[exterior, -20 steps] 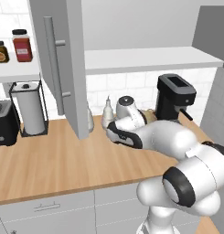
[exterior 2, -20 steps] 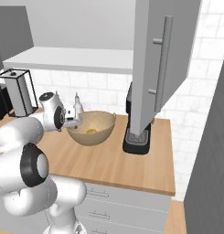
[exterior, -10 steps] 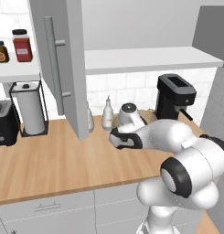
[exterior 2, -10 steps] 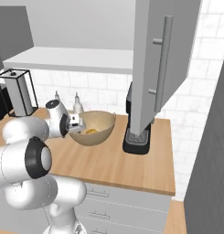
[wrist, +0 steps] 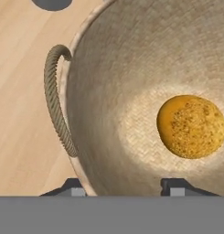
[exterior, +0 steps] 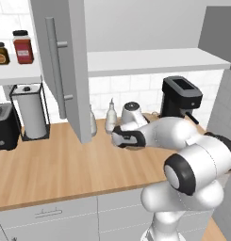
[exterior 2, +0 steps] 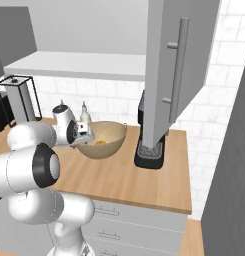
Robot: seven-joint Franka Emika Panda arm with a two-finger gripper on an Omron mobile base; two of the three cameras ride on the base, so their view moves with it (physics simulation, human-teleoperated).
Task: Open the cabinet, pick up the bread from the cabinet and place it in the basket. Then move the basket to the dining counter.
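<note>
Looking along our gripper (wrist: pixel 125 188), we see its fingertips spread apart on either side of the basket (wrist: pixel 99 77) rim, one outside and one inside, beside the rope handle (wrist: pixel 56 103). The bread (wrist: pixel 191 126) lies on the basket's bottom. The basket (exterior 2: pixel 103 141) sits on the wood worktop (exterior 2: pixel 139 182), beside the coffee machine (exterior 2: pixel 150 145).

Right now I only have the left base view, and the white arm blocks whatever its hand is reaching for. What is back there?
Observer: A round tan woven basket on the wood worktop; the right base view shows the gripper at its rim.
Visitor: Is anything inside it?
Observer: Yes, the hand view shows a small golden-brown bread lump lying on the basket's floor.
Visitor: Has the hand grabbed the basket?
Observer: Not yet: the fingertips stand apart, one either side of the wall, beside the rope handle.
</note>
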